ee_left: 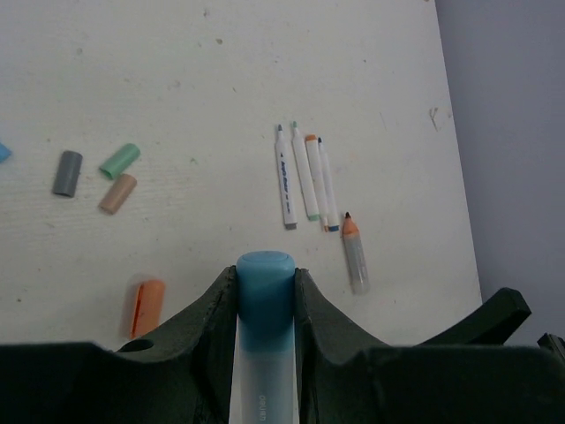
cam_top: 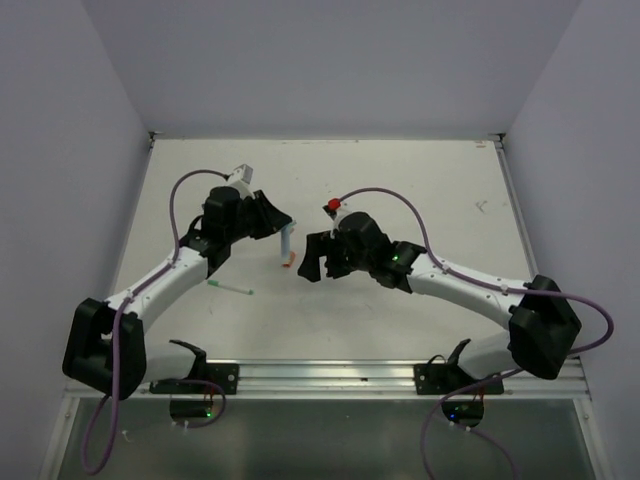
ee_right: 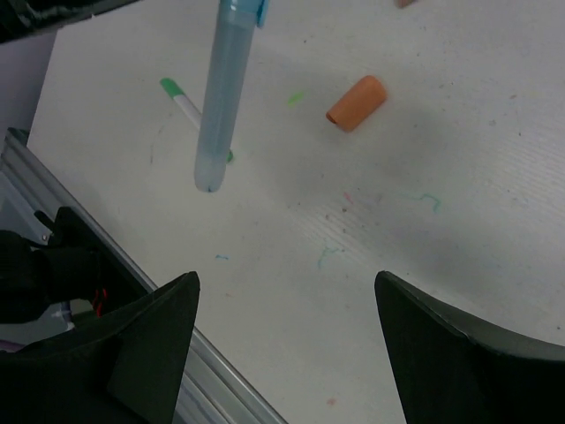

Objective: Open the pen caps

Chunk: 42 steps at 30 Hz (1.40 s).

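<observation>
My left gripper point(cam_top: 283, 225) is shut on a pale marker point(ee_left: 258, 380), its light blue pen cap point(ee_left: 264, 287) wedged between the fingertips. In the right wrist view that marker point(ee_right: 221, 97) hangs tilted above the table. My right gripper point(ee_right: 287, 291) is open and empty, just right of the marker point(cam_top: 286, 243) and not touching it. An orange pen cap point(ee_right: 357, 102) lies loose on the table below it. Loose grey point(ee_left: 67, 172), green point(ee_left: 119, 160) and tan point(ee_left: 117, 193) caps lie further left.
Four uncapped thin pens point(ee_left: 305, 177) lie side by side, with an orange-tipped marker point(ee_left: 353, 252) beside them. A thin green-capped pen point(cam_top: 230, 288) lies near the left arm. The metal rail point(cam_top: 330, 372) runs along the table's near edge.
</observation>
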Available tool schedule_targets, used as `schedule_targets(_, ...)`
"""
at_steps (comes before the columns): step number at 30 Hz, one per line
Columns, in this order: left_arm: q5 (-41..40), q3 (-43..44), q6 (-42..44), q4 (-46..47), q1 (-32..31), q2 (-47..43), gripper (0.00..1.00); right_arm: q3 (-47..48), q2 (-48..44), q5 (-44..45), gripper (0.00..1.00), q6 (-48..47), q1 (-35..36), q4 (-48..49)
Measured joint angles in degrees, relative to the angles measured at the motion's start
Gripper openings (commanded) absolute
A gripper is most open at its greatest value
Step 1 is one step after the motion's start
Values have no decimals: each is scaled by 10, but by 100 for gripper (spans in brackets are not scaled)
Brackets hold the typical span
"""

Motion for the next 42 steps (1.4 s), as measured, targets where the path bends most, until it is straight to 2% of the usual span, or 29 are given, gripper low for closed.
schedule_targets(6,2,-43,-17,9,-10,-47,0,-14,19,20,84,25,24,81)
schedule_targets(14,26,-77,-37,26,-11,-53,0,-16,64,45,83,54,54,151)
schedule_targets(18,37,-82,-41,29,-12,-61,0,-12,93,53,70,59,64,165)
schedule_targets(26,47,-102,-47,56,-14,-78,0,-12,107,63,54,58,70,215)
schedule_targets(27,49,-106,-49,57,-14,-78,0,-12,110,63,45,56,71,221)
schedule_targets(29,50,-114,-51,57,-15,-78,0,-12,117,63,33,49,71,232)
schedule_targets(30,50,-117,-50,58,-15,-78,0,-12,121,63,18,46,72,235)
schedule_targets(32,49,-119,-49,57,-14,-79,0,-14,127,76,3,45,74,232)
schedule_targets(33,44,-120,-48,56,-13,-80,0,-14,131,76,0,46,70,230)
schedule_targets(39,22,-118,-41,33,-16,-89,0,-11,134,97,0,38,79,223)
schedule_targets(42,17,-113,-39,16,-19,-90,0,5,134,153,0,21,103,183)
